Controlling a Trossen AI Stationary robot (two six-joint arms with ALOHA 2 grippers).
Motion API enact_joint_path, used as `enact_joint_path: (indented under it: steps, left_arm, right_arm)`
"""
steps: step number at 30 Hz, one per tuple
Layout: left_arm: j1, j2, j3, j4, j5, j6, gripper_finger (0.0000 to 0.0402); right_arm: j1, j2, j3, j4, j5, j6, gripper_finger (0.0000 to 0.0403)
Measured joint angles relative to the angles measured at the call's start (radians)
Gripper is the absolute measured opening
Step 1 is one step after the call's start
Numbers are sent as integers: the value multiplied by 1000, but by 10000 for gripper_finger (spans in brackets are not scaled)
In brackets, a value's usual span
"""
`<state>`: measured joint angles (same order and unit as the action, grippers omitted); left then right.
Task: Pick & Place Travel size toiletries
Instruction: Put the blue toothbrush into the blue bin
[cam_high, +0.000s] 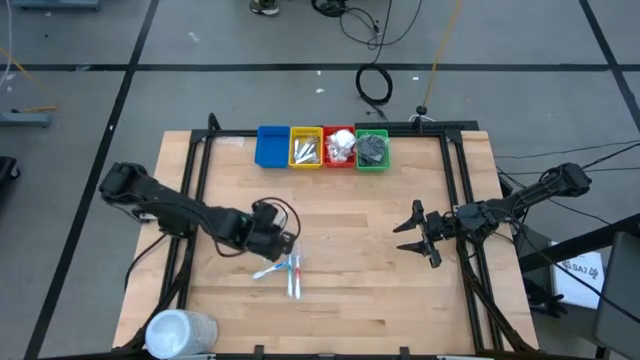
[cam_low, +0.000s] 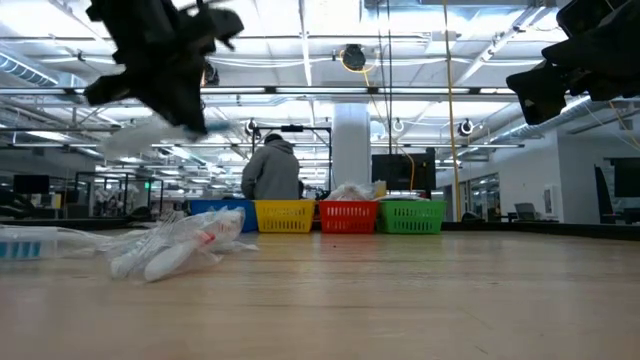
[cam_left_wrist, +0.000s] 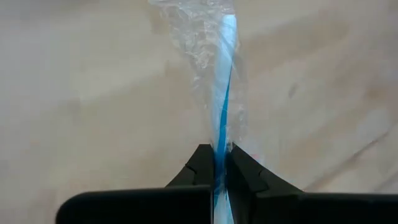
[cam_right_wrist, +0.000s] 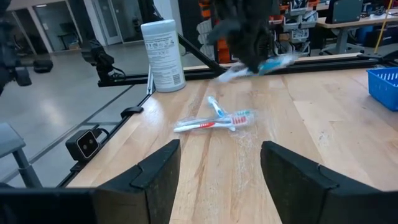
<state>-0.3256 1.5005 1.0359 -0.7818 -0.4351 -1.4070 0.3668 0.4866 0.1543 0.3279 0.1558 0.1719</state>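
My left gripper hangs above the table's middle left, shut on a slim clear-wrapped blue stick. That stick also shows lifted above the wood in the right wrist view. Three more wrapped sticks, red and blue, lie flat on the table just below it. At the table's right my right gripper stays open and level, touching nothing. My left gripper pinches the wrapped blue stick between its two fingers, wrapper and stick together. The fingers slant down from the table's left. The stick reaches out past the fingertips, lifted clear of the table and roughly level.
Four bins stand in a row at the far edge: blue, yellow, red, green. A large white cylinder stands at the near left corner. A person stands beyond the table.
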Motion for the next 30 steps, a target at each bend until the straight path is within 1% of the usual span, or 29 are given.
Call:
enact_joint_path:
  steps: [3, 6, 9, 11, 15, 19, 21, 23, 26, 28, 30]
  left_arm:
    - [3, -53, 0, 6, -115, 56, 13]
    - [13, -92, 0, 11, -187, 135, 12]
    - [30, -117, -10, 48, -241, 256, 6]
    - [48, -125, -22, 70, -251, 341, 9]
    - [102, -122, -60, 137, -251, 488, 6]
    - [186, -134, -118, 274, -240, 640, 7]
    - [232, -162, -147, 339, -210, 704, 5]
    - [284, -176, -169, 444, -162, 775, 5]
    - [343, -226, -207, 492, -119, 865, 5]
    - [383, -254, -215, 589, -87, 924, 5]
    - [423, -290, -240, 633, -54, 972, 5]
  right_arm:
    - [0, 0, 0, 0, 0, 0, 210]
    - [0, 0, 0, 0, 0, 0, 210]
    - [0, 0, 0, 0, -2, 0, 210]
    - [1, 0, 0, -5, -17, 0, 210]
    - [1, -11, 0, -27, -81, -14, 210]
    - [1, -48, 0, -89, -80, -37, 210]
    - [1, -76, 0, -123, -80, -43, 210]
    - [1, -114, 0, -151, -80, -41, 210]
    - [1, -174, 1, -183, -80, -37, 210]
    - [1, -220, 1, -222, -80, -37, 210]
    - [1, -261, 1, -259, -79, -35, 210]
